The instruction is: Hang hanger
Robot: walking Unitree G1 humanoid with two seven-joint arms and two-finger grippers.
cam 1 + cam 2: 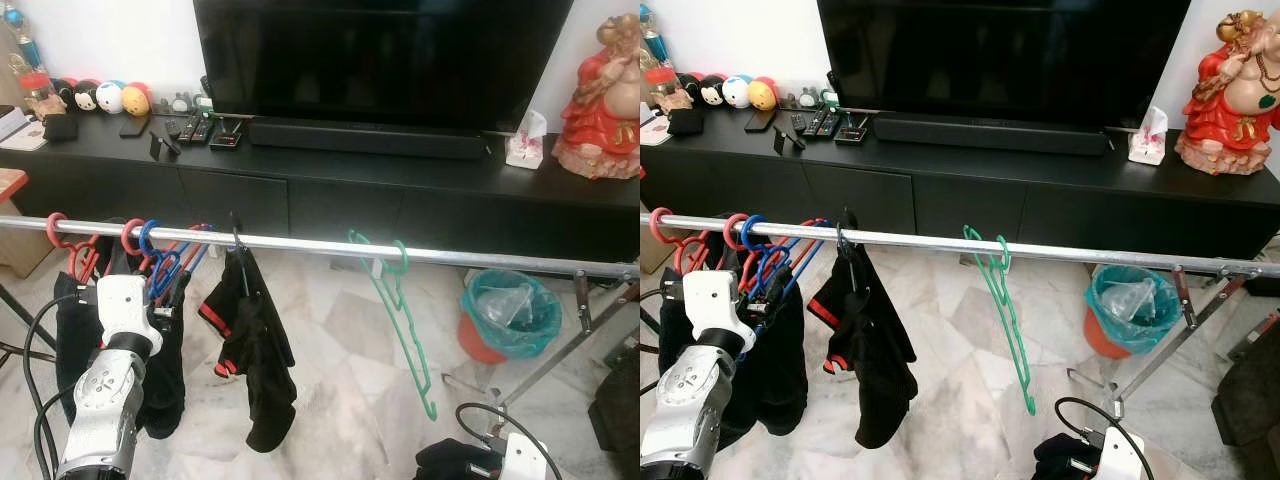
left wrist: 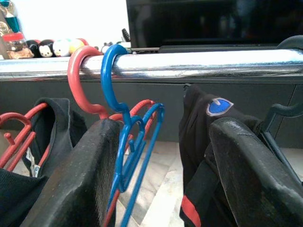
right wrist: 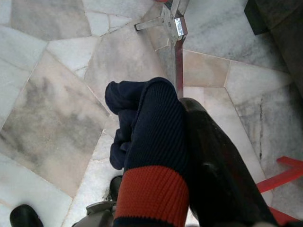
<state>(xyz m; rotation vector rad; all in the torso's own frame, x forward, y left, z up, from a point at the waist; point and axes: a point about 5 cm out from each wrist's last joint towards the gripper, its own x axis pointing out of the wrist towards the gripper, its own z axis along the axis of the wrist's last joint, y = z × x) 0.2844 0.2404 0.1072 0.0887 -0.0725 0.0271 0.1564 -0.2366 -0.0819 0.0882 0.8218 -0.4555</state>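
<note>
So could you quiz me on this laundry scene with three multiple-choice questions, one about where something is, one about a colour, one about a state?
1. Where is the green hanger?
A. on the floor
B. on the rail, right of the clothes
C. on the TV cabinet

2. What colour is the hanger hook between the left gripper fingers?
A. yellow
B. white
C. blue

3. What is the right gripper doing?
A. holding a navy and red knitted garment
B. gripping the rail
C. holding a remote

Answers: 1 B, it hooks over the rail alone. 2 C, the blue hanger hangs there. 3 A, the wrist view shows the cloth against its finger.
</note>
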